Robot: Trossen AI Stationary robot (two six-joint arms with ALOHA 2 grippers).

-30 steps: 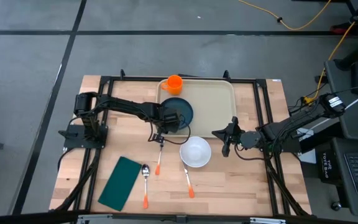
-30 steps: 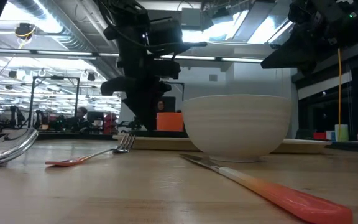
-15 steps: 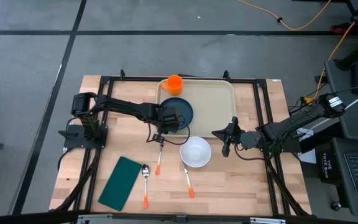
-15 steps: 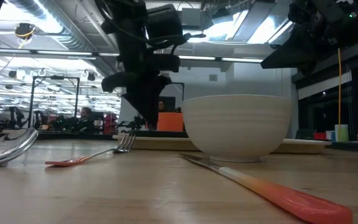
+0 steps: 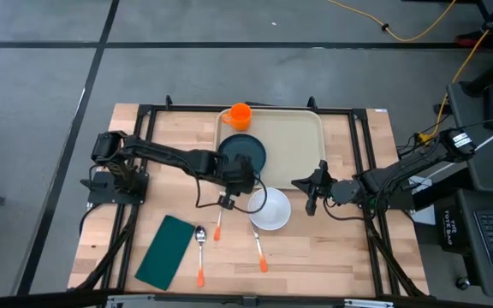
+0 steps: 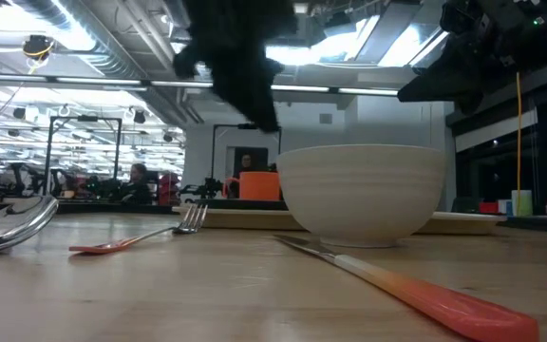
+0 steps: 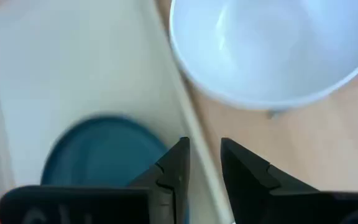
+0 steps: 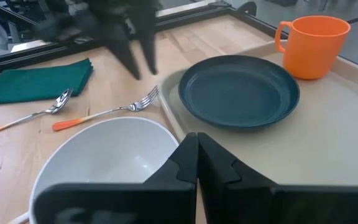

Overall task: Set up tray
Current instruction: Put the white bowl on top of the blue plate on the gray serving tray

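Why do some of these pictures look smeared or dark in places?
Left wrist view: the plate and tray are blurred. Right wrist view: the left arm is a dark smear. Low view: bright ceiling lights turn that arm into a silhouette, while the bowl looks sharp.

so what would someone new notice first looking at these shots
Probably the big cream tray at the table's far edge, with a dark teal plate in its near left corner and an orange mug behind that. Next, the white bowl just off the tray's near rim, with the left gripper hanging open beside it above a fork. The right gripper waits shut on the bowl's other side.
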